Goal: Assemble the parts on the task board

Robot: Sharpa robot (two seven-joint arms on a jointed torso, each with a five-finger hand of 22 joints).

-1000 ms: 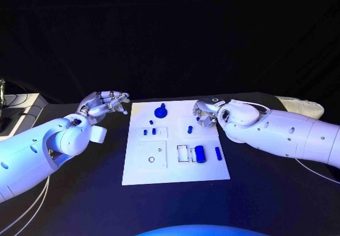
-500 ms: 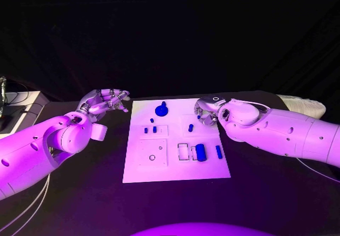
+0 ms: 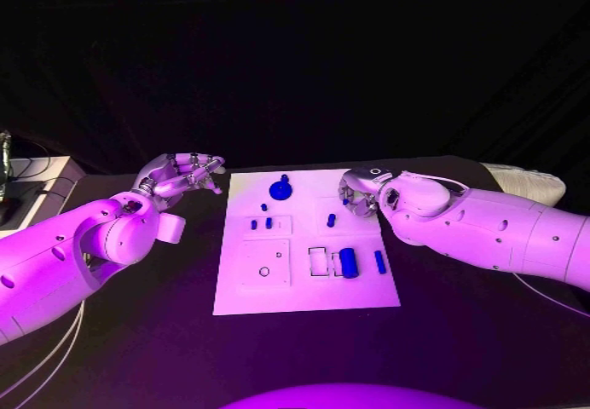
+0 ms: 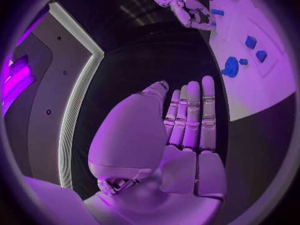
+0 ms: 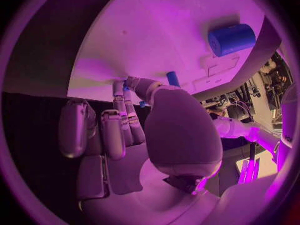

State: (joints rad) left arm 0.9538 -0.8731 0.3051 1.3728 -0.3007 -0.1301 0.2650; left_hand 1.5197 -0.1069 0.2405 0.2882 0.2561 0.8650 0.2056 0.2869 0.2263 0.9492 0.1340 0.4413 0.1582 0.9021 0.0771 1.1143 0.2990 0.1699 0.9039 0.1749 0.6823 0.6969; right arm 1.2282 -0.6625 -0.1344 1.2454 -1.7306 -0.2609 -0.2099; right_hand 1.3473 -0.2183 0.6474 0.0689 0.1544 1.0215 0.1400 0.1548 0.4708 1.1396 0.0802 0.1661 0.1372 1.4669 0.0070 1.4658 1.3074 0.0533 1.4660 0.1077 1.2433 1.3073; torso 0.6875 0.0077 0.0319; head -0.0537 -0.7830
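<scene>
We find the right hand over the far right part of the task board, fingertips closing on a small blue peg — whether it is gripped we cannot tell. The left hand hovers empty, fingers loosely apart, off the board's left edge — farther from the peg.

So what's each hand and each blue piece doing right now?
Left hand: off the board, fingers apart, holding nothing.
Right hand: over the board's far right part, fingers curled; whether it holds anything cannot be told.
Board: flat on the table.
Big cylinder: lying on its side.
Thin rod: lying flat beside it.
Round knob: at the far edge, untouched.
</scene>
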